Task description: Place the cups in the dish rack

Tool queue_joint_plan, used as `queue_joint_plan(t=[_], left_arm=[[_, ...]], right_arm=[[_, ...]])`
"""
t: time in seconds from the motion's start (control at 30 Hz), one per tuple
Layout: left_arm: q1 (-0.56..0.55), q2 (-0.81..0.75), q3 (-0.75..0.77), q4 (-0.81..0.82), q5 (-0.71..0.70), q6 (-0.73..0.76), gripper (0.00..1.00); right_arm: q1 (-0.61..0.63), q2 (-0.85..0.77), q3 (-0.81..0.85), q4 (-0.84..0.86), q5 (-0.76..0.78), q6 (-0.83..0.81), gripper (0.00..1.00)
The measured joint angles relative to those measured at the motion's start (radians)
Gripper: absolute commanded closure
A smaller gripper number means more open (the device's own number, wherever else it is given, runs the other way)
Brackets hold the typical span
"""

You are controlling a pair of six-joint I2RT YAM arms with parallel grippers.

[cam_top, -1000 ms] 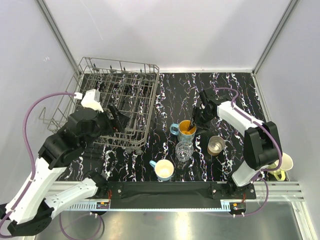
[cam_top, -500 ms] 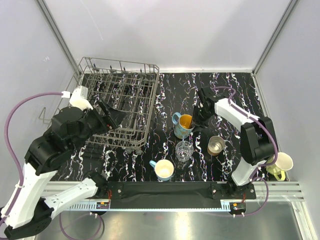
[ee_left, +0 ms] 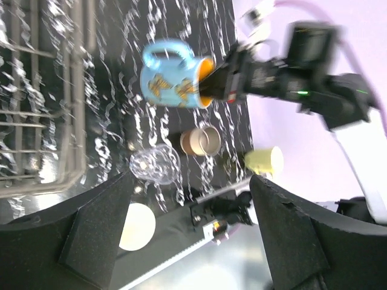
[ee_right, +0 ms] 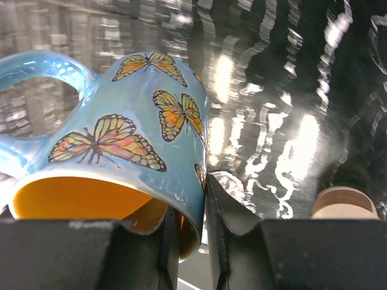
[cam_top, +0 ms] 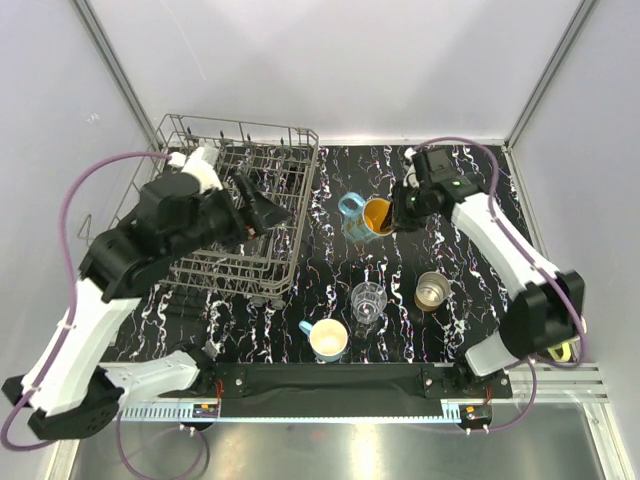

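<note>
Mug [cam_top: 358,217] hangs tipped on its side, rim pinched by the right fingers [cam_top: 393,217], mouth toward 3 o'clock; rack [cam_top: 240,128] lies at 9 o'clock. Left fingers [cam_top: 265,210] gape wide, empty.

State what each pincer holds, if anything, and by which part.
Right pincer grips the teal mug by its rim wall; left pincer holds nothing.
</note>
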Motion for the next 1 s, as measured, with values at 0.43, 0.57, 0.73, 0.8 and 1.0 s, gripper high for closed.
queue_joint_plan(t=[0.43, 0.57, 0.73, 0.8, 1.0], left_arm=[[0.0, 0.122, -0.031, 0.103, 0.296, -0.214, 0.18], [0.0, 0.123, -0.101, 0.174, 0.377, -0.293, 0.19], [-0.005, 0.117, -0.161, 0.225, 0.451, -0.362, 0.19], [-0.021, 0.107, -0.193, 0.257, 0.471, -0.395, 0.19], [-0.117, 0.086, -0.283, 0.378, 0.502, -0.523, 0.19]], right_arm=[[0.002, -0.375, -0.079, 0.041, -0.213, -0.096, 1.0], [0.002, -0.417, -0.094, 0.042, -0.24, -0.146, 1.0], [0.002, -0.512, -0.193, 0.113, -0.256, -0.209, 1.0], [0.002, -0.577, -0.261, 0.154, -0.251, -0.221, 1.0], [0.003, -0.668, -0.325, 0.246, -0.266, -0.221, 1.0]])
